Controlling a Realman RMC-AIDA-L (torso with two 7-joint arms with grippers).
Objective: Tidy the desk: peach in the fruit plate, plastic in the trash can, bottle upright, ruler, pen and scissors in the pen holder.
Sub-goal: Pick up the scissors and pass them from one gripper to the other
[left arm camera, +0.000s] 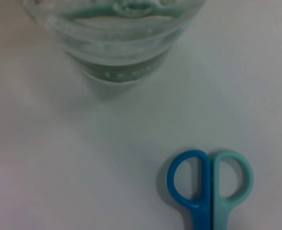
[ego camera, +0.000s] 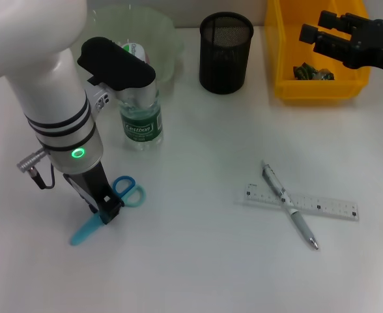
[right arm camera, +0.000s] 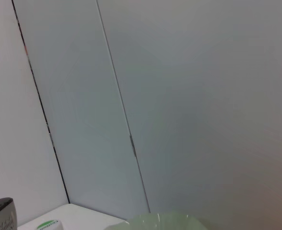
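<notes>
The scissors [ego camera: 127, 191], with blue and teal handles [left arm camera: 209, 184], lie flat at the table's front left. My left gripper [ego camera: 109, 210] is down on their middle, and the blade tip pokes out past it. The bottle [ego camera: 141, 121] stands upright just behind, its base [left arm camera: 122, 57] close in the left wrist view. The pen [ego camera: 289, 206] lies across the clear ruler [ego camera: 302, 203] at the front right. The black mesh pen holder [ego camera: 225, 52] stands at the back centre. Crumpled plastic [ego camera: 312, 72] lies in the yellow trash can [ego camera: 289, 85], with my right gripper [ego camera: 322, 31] open above it. The peach is out of view.
The pale green fruit plate [ego camera: 165, 29] stands at the back left, partly behind my left arm; its rim [right arm camera: 155, 223] shows in the right wrist view. Bare table lies between the scissors and the pen.
</notes>
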